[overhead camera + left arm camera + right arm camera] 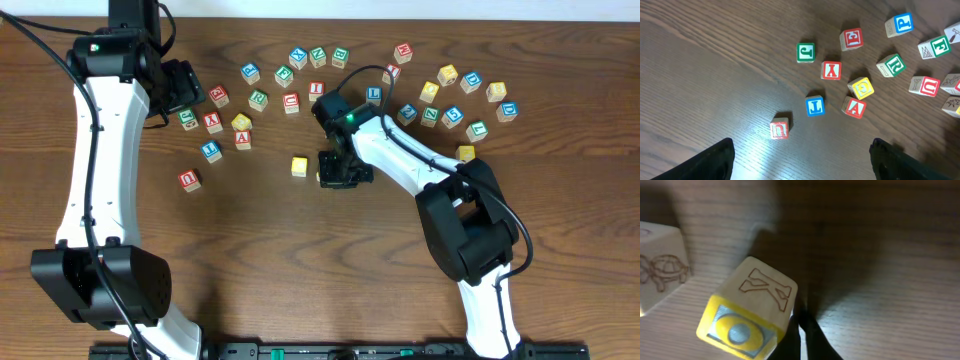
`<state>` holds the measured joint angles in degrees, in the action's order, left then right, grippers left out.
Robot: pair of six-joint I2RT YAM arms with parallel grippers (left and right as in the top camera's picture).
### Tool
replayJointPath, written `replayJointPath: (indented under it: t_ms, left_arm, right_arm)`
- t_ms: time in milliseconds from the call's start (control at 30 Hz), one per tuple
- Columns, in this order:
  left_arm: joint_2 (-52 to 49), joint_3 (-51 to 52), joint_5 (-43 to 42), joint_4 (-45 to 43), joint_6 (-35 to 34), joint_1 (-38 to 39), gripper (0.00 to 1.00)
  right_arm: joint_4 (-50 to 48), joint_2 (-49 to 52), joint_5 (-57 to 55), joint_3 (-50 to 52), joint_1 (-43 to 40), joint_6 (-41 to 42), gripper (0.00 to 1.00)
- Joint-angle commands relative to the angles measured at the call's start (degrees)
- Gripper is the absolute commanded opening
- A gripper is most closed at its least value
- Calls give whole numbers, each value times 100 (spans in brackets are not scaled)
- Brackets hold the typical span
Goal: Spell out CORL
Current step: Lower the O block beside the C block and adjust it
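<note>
Overhead: roughly thirty cubes lie on the table [560,250], most of them in a band along the far side. The left gripper [183,88] hangs over the left cluster. The right gripper [337,172] is low at mid-table. One yellow cube [299,166] lies alone just left of it, its sides nearly square to the table edge. A sliver of the O cube [321,178] shows at that gripper's left edge. The R cube [258,98] and L cube [210,150] sit in the left cluster, well apart from the two yellow ones.

Left wrist: eleven whole cubes are in view and three more are cut by the right edge. The R leans clockwise; the L reads upside down. The two dark fingers [715,162] stand wide apart with nothing between them.

Right wrist: two cubes. The O cube is tilted, with its yellow O face turned down-left and an outlined K face upward. The fingers [807,332] are pressed together, empty, against its lower right edge. A turtle cube [660,270] stands at the left edge.
</note>
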<state>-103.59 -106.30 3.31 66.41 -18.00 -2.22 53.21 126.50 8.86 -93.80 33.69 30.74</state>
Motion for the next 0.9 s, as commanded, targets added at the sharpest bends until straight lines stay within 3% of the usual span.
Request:
replayJointPath:
  t_ms: [0,867]
  left_arm:
    - [61,44,24,24,-26,48,85]
    - [61,44,26,15,-26,297,85]
  right_arm:
    - [-144,-4,114,103,59,199,1]
    - [-723,-4,-98,103,59,179,2]
